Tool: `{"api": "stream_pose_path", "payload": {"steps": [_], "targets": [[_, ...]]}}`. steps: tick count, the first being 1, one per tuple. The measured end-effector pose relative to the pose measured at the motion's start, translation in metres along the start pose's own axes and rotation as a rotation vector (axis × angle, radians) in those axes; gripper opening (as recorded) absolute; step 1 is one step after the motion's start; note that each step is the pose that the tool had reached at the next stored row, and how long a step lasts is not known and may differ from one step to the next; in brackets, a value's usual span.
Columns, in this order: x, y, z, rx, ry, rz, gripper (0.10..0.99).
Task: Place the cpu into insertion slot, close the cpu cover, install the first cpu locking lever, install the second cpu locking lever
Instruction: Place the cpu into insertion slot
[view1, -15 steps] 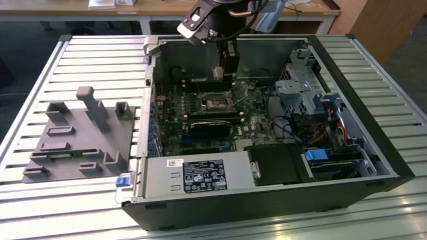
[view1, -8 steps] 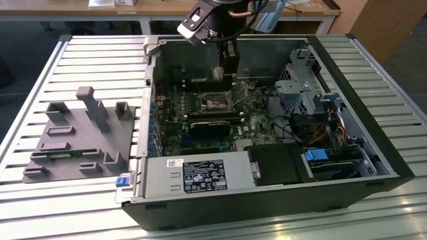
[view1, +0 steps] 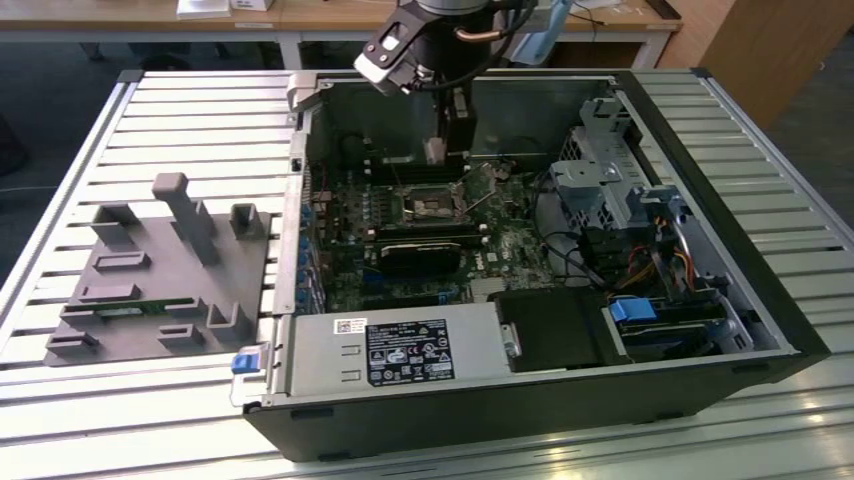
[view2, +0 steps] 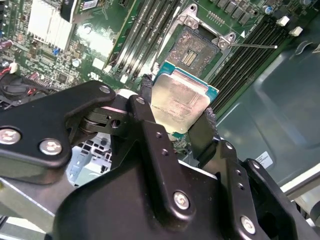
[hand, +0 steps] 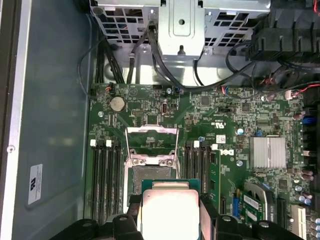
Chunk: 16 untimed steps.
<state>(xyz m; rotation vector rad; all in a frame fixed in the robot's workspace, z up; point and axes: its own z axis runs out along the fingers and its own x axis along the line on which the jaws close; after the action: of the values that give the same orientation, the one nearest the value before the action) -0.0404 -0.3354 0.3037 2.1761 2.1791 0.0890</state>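
Two black fingers (view2: 200, 131) are clenched on the cpu (view2: 182, 102), one pressed against each of two opposite edges. The chip's dull silver top faces both wrist cameras, and its tan-green rim shows along the free edges. It hangs in the air above the board (hand: 240, 125), clear of the slot (hand: 150, 172).

In the first wrist view the chip overlaps the slot's near edge. The rest of the socket lies bare, with its pin field exposed. The cover (hand: 151, 130) is tilted up off the slot, a thin silver frame with the board showing through its cut-out. Long black memory slots (hand: 107, 175) run on both sides of the socket.

In the exterior view the arm (view1: 441, 40) reaches down into the open case (view1: 534, 410), which lies on its side on the slatted counter (view1: 187, 120). There the fingers hang just above the slot, near the case's far wall. A black block (view1: 416, 255) sits on the board just on the nearer side of the socket. A grey fixture (view1: 160, 270) with upright posts rests on the counter, just beside the case on the exterior view's left.
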Motion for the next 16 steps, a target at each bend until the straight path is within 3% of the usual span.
{"api": "stream_pose_path", "payload": {"steps": [5, 10, 16], "targets": [[0.0014, -0.0037, 0.0089, -0.001, 0.0021, -0.012, 0.541], [0.0021, -0.0046, 0.0165, -0.001, 0.0156, -0.014, 0.541], [0.0025, -0.0054, 0.0271, -0.001, 0.0161, -0.014, 0.541]]}}
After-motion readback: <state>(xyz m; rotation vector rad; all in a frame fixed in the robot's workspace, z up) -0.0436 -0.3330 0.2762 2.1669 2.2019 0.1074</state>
